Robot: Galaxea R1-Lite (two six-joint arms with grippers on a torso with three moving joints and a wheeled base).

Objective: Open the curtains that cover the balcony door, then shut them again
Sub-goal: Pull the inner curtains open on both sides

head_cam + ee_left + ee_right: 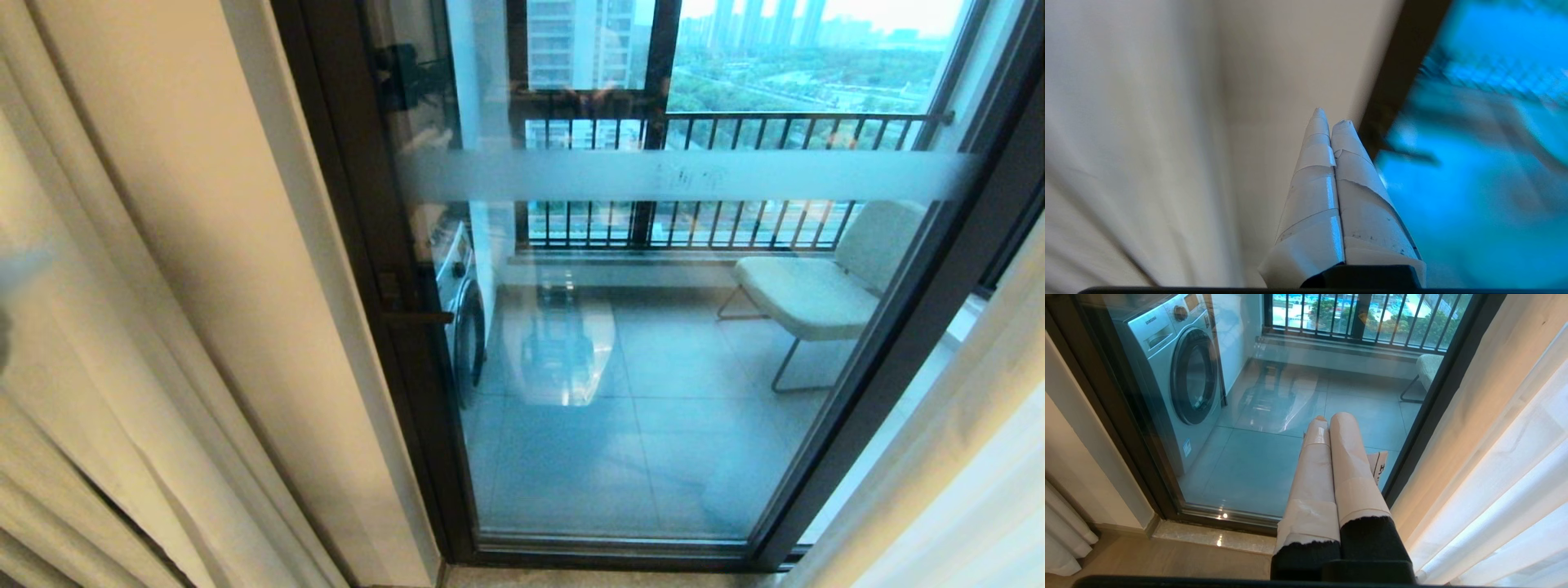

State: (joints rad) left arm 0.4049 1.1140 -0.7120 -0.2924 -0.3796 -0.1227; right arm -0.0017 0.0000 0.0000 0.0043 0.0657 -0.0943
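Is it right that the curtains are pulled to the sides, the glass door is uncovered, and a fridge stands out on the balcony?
Not quite. It is a washing machine, not a fridge; the right wrist view shows its round door. The rest holds: the curtains hang at the sides and the balcony door is uncovered.

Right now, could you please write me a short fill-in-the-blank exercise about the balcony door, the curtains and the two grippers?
1. The curtains are drawn aside, so the balcony door stands ____.
2. Across the door's glass runs a frosted horizontal ____.
3. Behind the glass, at the door's left edge, stands a ____ machine.
4. The left gripper and the right gripper both have their fingers ____, with nothing between them.

Missing words: uncovered; stripe; washing; shut
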